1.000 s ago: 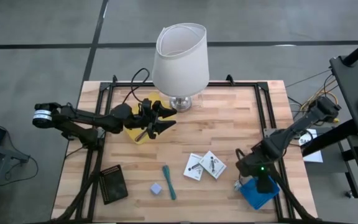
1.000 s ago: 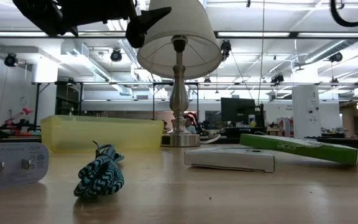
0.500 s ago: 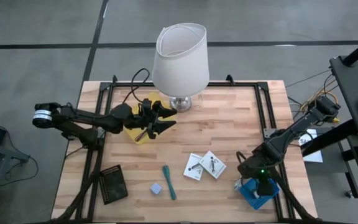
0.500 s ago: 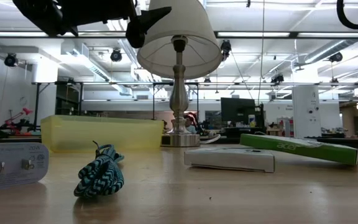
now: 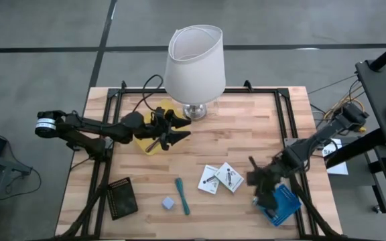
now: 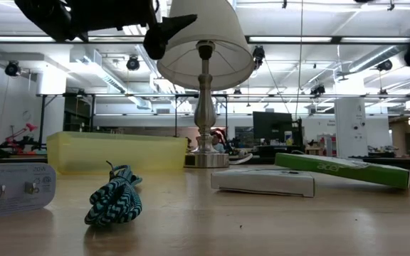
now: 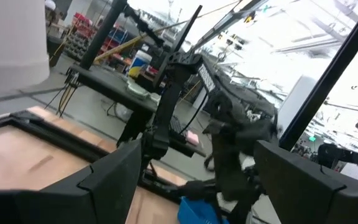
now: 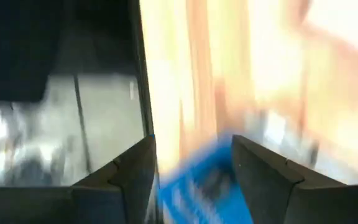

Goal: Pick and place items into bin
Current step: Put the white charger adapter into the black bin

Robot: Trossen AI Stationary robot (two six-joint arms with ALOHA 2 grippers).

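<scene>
My left gripper [image 5: 174, 134] hovers open and empty above the yellow bin [image 5: 151, 142], beside the lamp's base [image 5: 194, 111]; it also shows high in the low view [image 6: 164, 30]. My right gripper [image 5: 260, 191] is open above the left edge of a flat blue object [image 5: 283, 204] near the table's near right corner; the blue object [image 8: 201, 186] shows blurred beyond its fingers. Two white cards [image 5: 210, 179] [image 5: 230, 177], a teal braided cord [image 5: 181, 195] and a lavender cube [image 5: 169, 203] lie flat on the wood. My right gripper stands over the blue object's left edge [image 5: 268, 199], coming from above. Motion blur hides whether the fingers touch it.
The big white lamp [image 5: 194, 60] stands at the far middle, right next to the bin. A dark square pad [image 5: 121, 197] lies near the near left corner. Black frame rails [image 5: 283, 127] run along the table's sides. Bare wood lies between the bin and the cards.
My right gripper has swung toward the table's left and turned, moving fast. The blue object beneath it has stayed in place on the table. My left arm has kept still.
</scene>
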